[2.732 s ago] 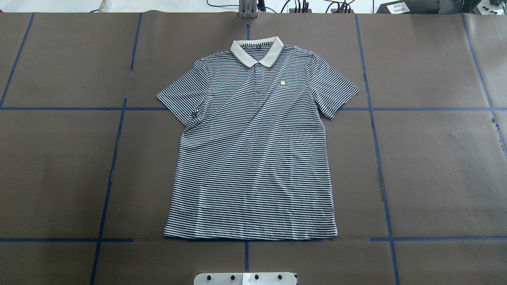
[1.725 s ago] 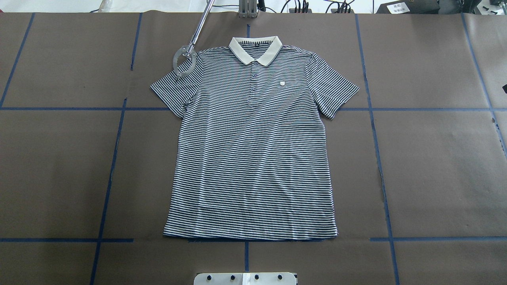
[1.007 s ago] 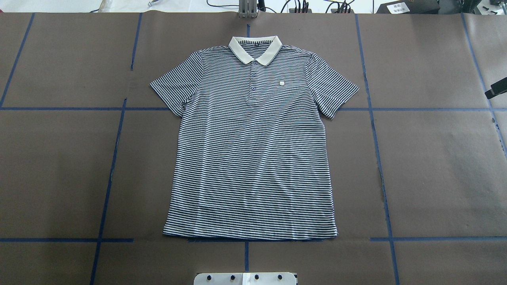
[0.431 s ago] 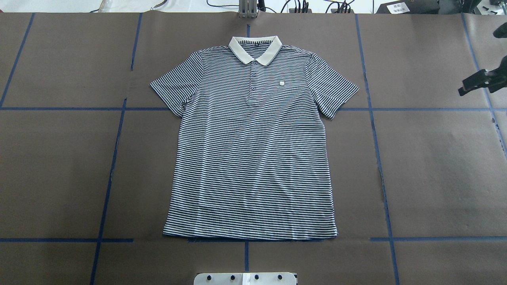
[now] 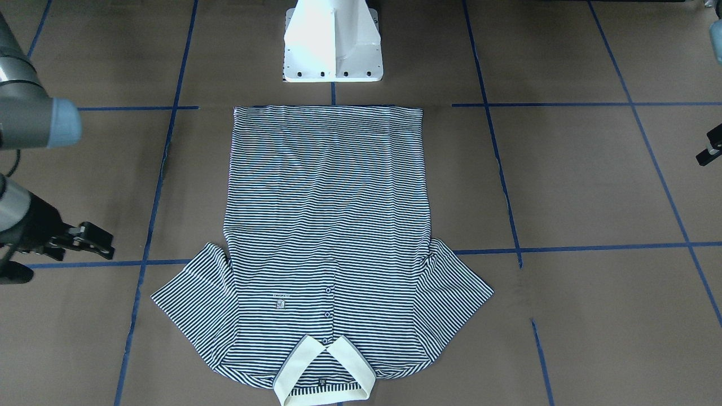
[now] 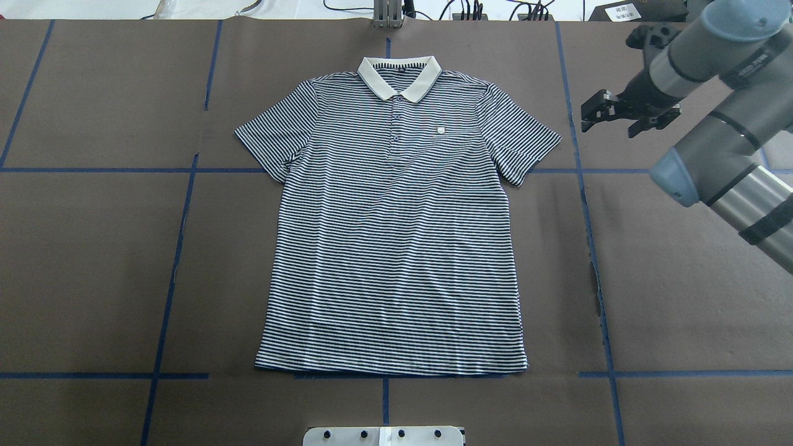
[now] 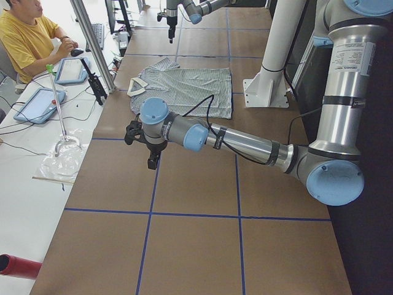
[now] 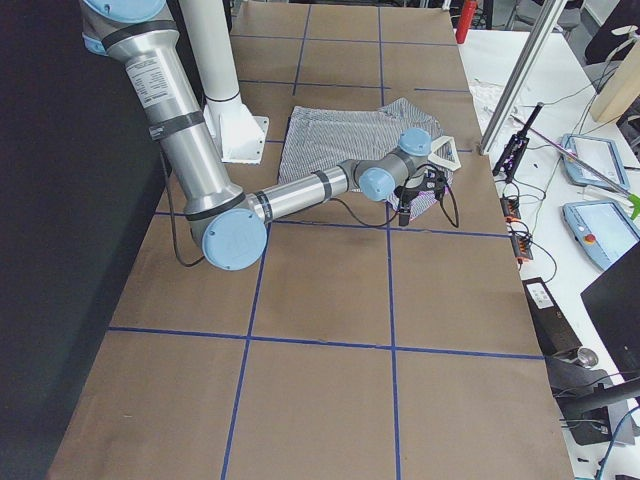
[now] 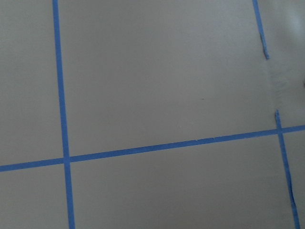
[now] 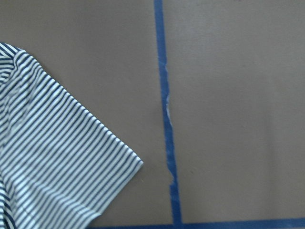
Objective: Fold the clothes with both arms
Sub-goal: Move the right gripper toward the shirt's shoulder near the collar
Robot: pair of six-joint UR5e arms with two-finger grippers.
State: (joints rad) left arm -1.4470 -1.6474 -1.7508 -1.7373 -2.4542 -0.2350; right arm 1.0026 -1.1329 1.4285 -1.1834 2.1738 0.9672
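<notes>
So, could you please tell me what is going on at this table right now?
The navy-and-white striped polo shirt with the cream collar lies flat and unfolded on the brown table. The right arm's black gripper hangs open beside one sleeve, not touching it. The left arm's black gripper is over bare table on the other side. No fold is made yet.

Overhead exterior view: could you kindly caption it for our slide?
Striped polo shirt lies flat while the right tool hovers beside its sleeve.
</notes>
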